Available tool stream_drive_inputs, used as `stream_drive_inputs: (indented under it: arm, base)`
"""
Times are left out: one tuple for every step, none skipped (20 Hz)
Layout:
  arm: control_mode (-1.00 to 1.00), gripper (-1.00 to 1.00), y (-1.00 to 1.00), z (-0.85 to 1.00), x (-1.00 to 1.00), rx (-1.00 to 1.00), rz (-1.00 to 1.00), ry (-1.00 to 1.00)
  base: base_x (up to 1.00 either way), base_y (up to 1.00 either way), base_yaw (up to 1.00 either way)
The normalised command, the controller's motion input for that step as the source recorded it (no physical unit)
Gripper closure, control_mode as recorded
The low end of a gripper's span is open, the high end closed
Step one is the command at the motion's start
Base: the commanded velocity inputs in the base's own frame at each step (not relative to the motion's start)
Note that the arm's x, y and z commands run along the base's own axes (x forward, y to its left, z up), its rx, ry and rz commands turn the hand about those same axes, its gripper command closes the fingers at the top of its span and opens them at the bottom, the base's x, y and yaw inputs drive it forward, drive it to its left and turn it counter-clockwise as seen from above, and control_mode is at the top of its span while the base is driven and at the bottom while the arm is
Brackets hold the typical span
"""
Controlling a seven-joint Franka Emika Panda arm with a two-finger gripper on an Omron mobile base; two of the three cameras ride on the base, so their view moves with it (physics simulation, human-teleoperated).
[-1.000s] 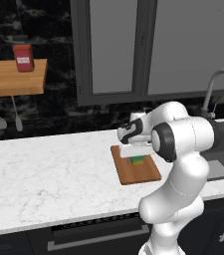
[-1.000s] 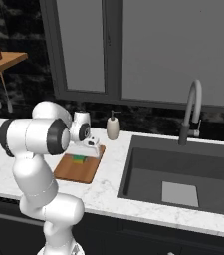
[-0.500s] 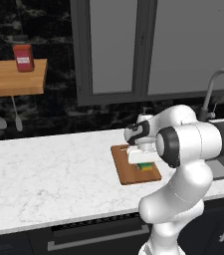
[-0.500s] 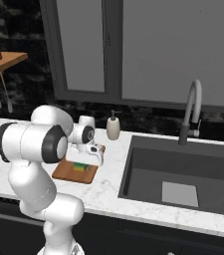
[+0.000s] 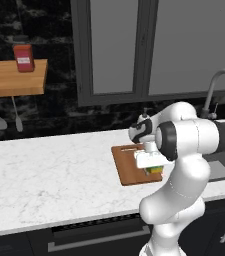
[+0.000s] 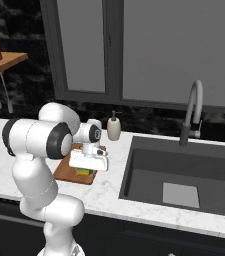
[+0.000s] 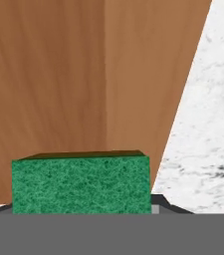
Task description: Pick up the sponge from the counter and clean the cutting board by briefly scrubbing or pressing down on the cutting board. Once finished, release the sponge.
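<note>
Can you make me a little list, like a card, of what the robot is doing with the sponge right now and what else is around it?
robot hand: gripper shut on the sponge
sponge: green top, yellow layer beneath, held low over the near right part of the board
cutting board: reddish-brown wood, flat on the counter
counter: white marble pattern
sink: dark basin, right of the board
faucet: curved, behind the sink
soap bottle: by the wall, behind the board
wall shelf: wooden, holds a red box

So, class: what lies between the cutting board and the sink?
In the right base view, just a bare strip of white counter separates the cutting board from the sink; the soap bottle stands further back.
</note>
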Motion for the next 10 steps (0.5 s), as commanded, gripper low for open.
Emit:
stream_drive_inputs:
  arm:
    - [-1.00,1.00,-0.28,-0.05,-0.51,0.00,0.00,-0.13]
    - [-1.00,1.00,-0.20,0.00,-0.36,0.00,0.00,-0.24]
    - [-1.00,1.00,-0.15,0.00,-0.18,0.00,0.00,-0.29]
    - [-1.00,1.00,-0.15,0.00,0.00,0.00,0.00,-0.34]
    - [-1.00,1.00,-0.16,0.00,0.00,0.00,0.00,-0.33]
    - [-1.00,1.00,-0.13,0.00,0.00,0.00,0.00,-0.31]
    - [-1.00,1.00,-0.09,0.00,0.06,0.00,0.00,-0.29]
    - [-1.00,1.00,0.00,0.00,0.21,0.00,0.00,-0.27]
    - [-1.00,1.00,0.00,-0.05,0.37,0.00,0.00,-0.25]
    - [-1.00,1.00,0.00,-0.15,0.49,0.00,0.00,-0.21]
  base:
    - [0.00,0.00,0.00]
    - [0.00,0.00,0.00]
    - [0.00,0.00,0.00]
    - [0.00,0.00,0.00]
    - [0.00,0.00,0.00]
    - [0.00,0.00,0.00]
    - [0.00,0.00,0.00]
    - [0.00,0.00,0.00]
    - [0.00,0.00,0.00]
    - [0.00,0.00,0.00]
